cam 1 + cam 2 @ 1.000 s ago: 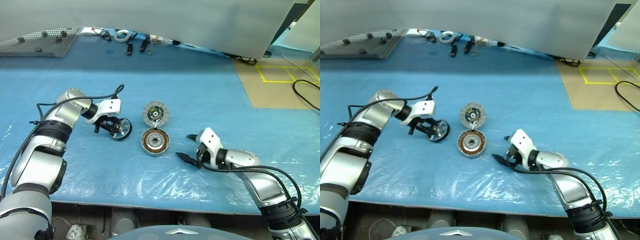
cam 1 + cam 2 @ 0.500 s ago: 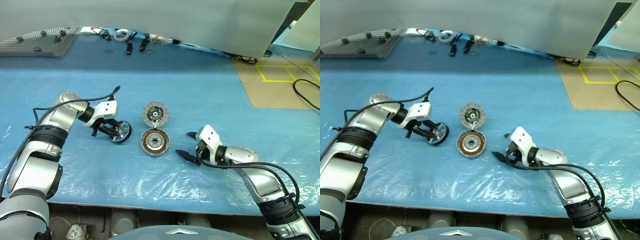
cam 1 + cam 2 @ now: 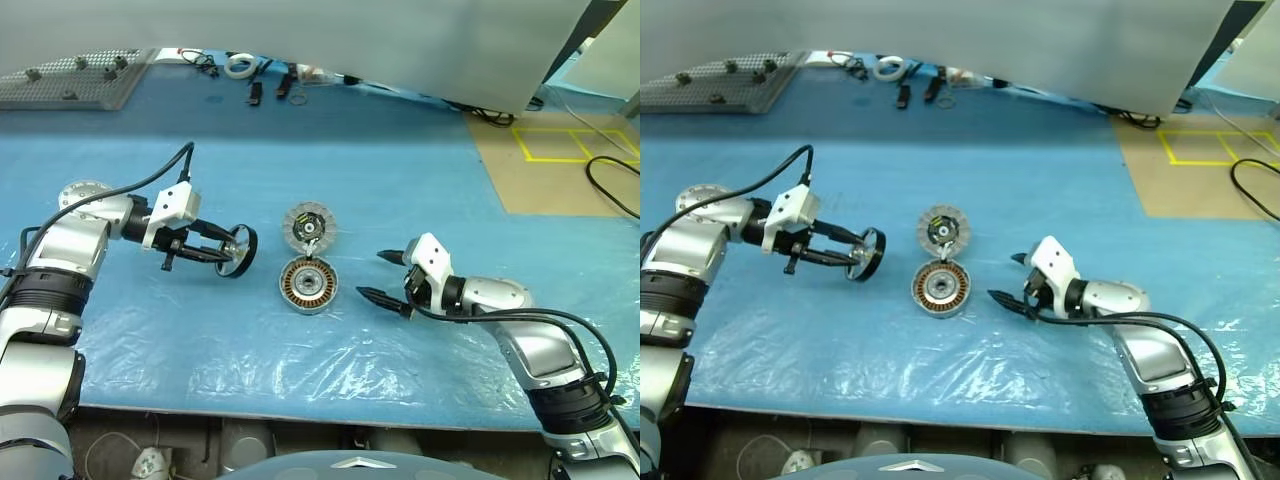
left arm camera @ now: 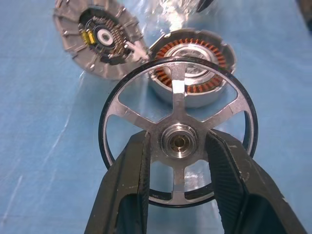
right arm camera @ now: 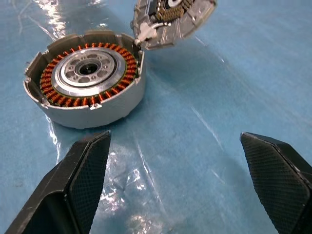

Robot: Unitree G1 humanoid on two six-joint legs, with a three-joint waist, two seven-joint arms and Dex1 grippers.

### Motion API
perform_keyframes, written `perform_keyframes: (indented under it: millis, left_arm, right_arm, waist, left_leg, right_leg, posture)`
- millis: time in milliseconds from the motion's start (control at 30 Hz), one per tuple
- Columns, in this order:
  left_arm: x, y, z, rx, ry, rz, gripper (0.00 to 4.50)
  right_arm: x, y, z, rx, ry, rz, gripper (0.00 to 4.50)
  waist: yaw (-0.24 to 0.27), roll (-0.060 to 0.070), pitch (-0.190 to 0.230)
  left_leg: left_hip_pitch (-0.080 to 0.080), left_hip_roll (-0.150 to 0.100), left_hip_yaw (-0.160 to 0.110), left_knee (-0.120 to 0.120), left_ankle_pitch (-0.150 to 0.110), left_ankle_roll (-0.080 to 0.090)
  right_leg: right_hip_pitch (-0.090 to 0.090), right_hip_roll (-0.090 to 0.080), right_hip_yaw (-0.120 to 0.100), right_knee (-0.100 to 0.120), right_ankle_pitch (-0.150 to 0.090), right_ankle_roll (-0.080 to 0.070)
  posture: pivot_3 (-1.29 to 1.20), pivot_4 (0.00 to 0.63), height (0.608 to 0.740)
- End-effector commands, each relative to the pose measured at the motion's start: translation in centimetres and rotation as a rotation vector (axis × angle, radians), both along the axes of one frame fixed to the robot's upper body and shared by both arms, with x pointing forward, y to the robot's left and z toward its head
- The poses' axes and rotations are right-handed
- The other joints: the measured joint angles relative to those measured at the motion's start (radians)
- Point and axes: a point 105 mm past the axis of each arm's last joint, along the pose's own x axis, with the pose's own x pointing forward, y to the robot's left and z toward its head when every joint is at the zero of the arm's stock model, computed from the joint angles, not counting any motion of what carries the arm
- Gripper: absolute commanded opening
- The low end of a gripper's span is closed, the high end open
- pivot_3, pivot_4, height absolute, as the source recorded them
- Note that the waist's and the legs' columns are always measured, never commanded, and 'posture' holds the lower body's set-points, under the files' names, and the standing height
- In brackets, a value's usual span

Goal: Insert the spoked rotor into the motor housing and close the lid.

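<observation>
My left gripper point(image 3: 226, 252) is shut on the spoked rotor point(image 3: 238, 250), a black-rimmed wheel with silver spokes. It holds the rotor by the hub point(image 4: 179, 141), on edge and clear of the blue table, left of the motor housing point(image 3: 308, 285). The housing lies flat, its copper windings point(image 5: 87, 77) facing up. The lid point(image 3: 309, 226) stands tilted just behind the housing, touching its rim, with the ribbed face and dark hub point(image 4: 100, 38) showing. My right gripper point(image 3: 372, 276) is open and empty, just right of the housing.
Crinkled blue plastic sheet point(image 3: 300, 360) covers the table. A grey perforated board point(image 3: 70, 88) lies at the back left. A white tape ring point(image 3: 238, 66) and small tools lie at the back. A brown board with yellow tape point(image 3: 560, 150) is at the right.
My left gripper has lifted the rotor off the sheet. My right gripper has risen a little, still open.
</observation>
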Motion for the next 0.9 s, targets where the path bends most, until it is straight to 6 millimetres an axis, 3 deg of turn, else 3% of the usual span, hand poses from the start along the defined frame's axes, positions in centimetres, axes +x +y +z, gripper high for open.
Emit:
perform_keyframes:
  millis: [33,133,267,433,567,700,900]
  left_arm:
    - [-0.8,-2.7,2.2,-0.103,-0.052,-0.073,1.38]
    - [-1.2,-5.1,2.4,-0.165,-0.045,-0.121,1.38]
    - [-1.3,-6.6,1.5,-0.141,-0.016,-0.147,1.38]
    - [-0.4,-6.7,0.0,0.003,0.015,-0.097,1.38]
    - [0.8,-7.9,0.7,0.042,-0.035,-0.088,1.38]
    - [0.3,-9.0,1.5,0.042,-0.041,-0.134,1.38]
    - [-0.1,-9.3,0.7,0.117,-0.05,-0.173,1.38]
  right_arm:
    - [-0.3,-0.1,1.7,0.0,-0.051,0.039,4.5]
    - [-0.5,-0.1,1.7,-0.013,-0.05,0.041,4.5]
    - [-0.6,-0.2,1.4,-0.021,-0.044,0.034,4.5]
    - [-0.6,-0.5,1.2,-0.027,-0.04,0.01,4.5]
    - [-0.6,-0.9,0.8,-0.031,-0.039,-0.017,4.5]
    - [-0.8,-0.9,0.6,-0.026,-0.036,-0.031,4.5]
    - [-0.9,-1.0,0.3,-0.03,-0.033,-0.045,4.5]
  waist:
    - [0.001,0.0,0.0]
    - [-0.002,0.0,0.0]
    - [-0.015,0.0,0.0]
    - [-0.022,0.0,0.0]
    - [-0.019,0.0,0.0]
    - [-0.019,0.0,0.0]
    - [-0.022,0.0,0.0]
  left_leg:
    - [0.0,0.0,0.0,0.001,0.0,0.0]
    - [-0.001,-0.001,0.0,0.003,0.0,0.0]
    - [-0.002,0.0,0.0,0.002,0.0,0.0]
    - [-0.002,-0.001,0.0,0.002,0.0,0.0]
    - [-0.001,-0.001,0.0,0.003,0.0,0.0]
    - [-0.002,-0.001,0.0,0.003,0.0,0.0]
    - [-0.003,-0.001,0.0,0.003,0.0,0.001]
  right_leg:
    - [0.0,0.0,0.0,0.0,0.0,0.0]
    - [0.0,-0.001,0.0,0.001,0.0,0.0]
    - [0.0,0.0,0.002,0.002,0.0,0.0]
    - [0.0,0.0,0.002,0.001,0.0,0.0]
    - [0.0,0.0,0.002,0.001,0.0,0.0]
    - [0.0,0.0,0.002,0.001,0.0,0.0]
    - [0.0,0.001,0.003,0.002,0.0,0.0]
  posture:
    - [0.0,0.15,0.74]
    - [0.0,0.15,0.74]
    - [0.0,0.15,0.74]
    - [0.0,0.15,0.74]
    - [0.0,0.15,0.74]
    - [0.0,0.15,0.74]
    - [0.0,0.15,0.74]
